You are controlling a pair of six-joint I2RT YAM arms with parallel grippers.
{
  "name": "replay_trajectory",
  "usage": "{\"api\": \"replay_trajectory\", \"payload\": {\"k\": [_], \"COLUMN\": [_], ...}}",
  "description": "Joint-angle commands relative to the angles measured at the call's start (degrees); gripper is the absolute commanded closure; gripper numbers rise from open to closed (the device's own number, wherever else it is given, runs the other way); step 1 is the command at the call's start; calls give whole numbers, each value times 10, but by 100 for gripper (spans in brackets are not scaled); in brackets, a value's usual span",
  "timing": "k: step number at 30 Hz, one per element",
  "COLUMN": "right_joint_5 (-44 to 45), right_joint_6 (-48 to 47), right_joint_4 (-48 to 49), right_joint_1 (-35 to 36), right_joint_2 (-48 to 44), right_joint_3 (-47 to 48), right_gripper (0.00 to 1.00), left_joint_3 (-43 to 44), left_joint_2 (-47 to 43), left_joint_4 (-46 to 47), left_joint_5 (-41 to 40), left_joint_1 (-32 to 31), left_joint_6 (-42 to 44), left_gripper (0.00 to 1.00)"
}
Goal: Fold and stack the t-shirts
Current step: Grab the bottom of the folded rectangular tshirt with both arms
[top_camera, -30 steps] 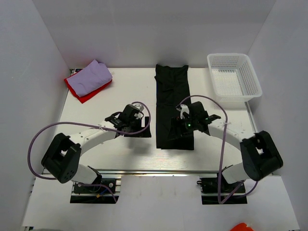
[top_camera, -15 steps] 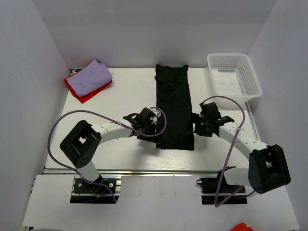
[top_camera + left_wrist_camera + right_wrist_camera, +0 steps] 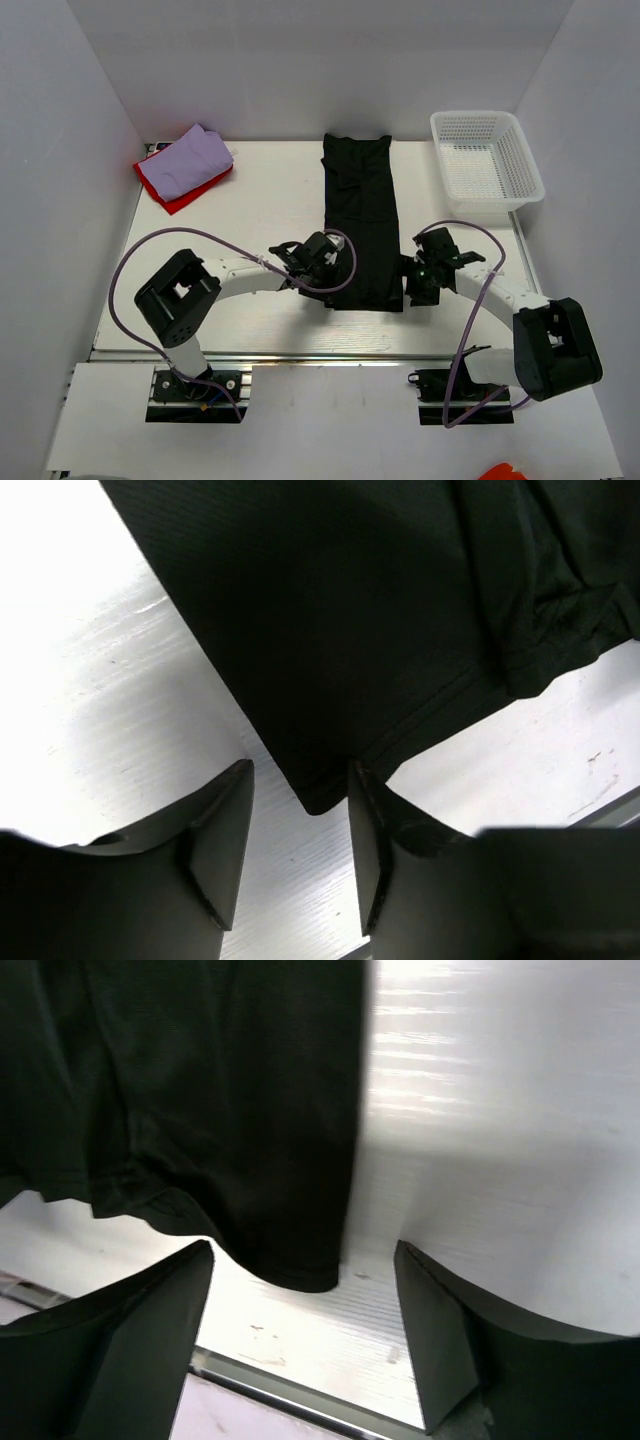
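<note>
Left gripper (image 3: 300, 780), jaws apart, straddles the black t-shirt's (image 3: 362, 215) 7 o'clock corner, right gripper (image 3: 302, 1250) gapes wider round the 5 o'clock corner, cloth running flat towards 12, lavender t-shirt (image 3: 190, 158) atop red t-shirt (image 3: 185, 197) at 10.

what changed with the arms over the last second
The left gripper swung right to the near-left corner of the black t-shirt, its jaws narrowing around that corner. The right gripper came off the shirt, rightward and nearer, and now straddles the near-right corner. Neither grips yet. The black t-shirt, lavender t-shirt, red t-shirt and basket stayed put.
</note>
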Motion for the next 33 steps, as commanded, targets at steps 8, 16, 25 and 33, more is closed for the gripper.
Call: {"api": "replay_trajectory", "payload": {"k": [8,16,25,33], "right_joint_5": [-76,-101,-126,-96], "right_joint_6": [5,11,-23,-17], "right_joint_4": [40,40,-16,25], "right_joint_1": [-2,0,1,0], "right_joint_2": [15,-12,-106,-119], "right_joint_3": [-23,-46,-37,-26], "right_gripper": [53,96,100,100], "left_joint_3": [1,-28,-29,9], "left_joint_2": [51,38,-38,-65], "left_joint_4": [-57,-58,-81,-65], "left_joint_5": [11,31,101,135], "left_joint_1": [-23,-29,-34,-16], "left_joint_6": [-5,-5,23,49], "left_gripper": [64,100,100,100]}}
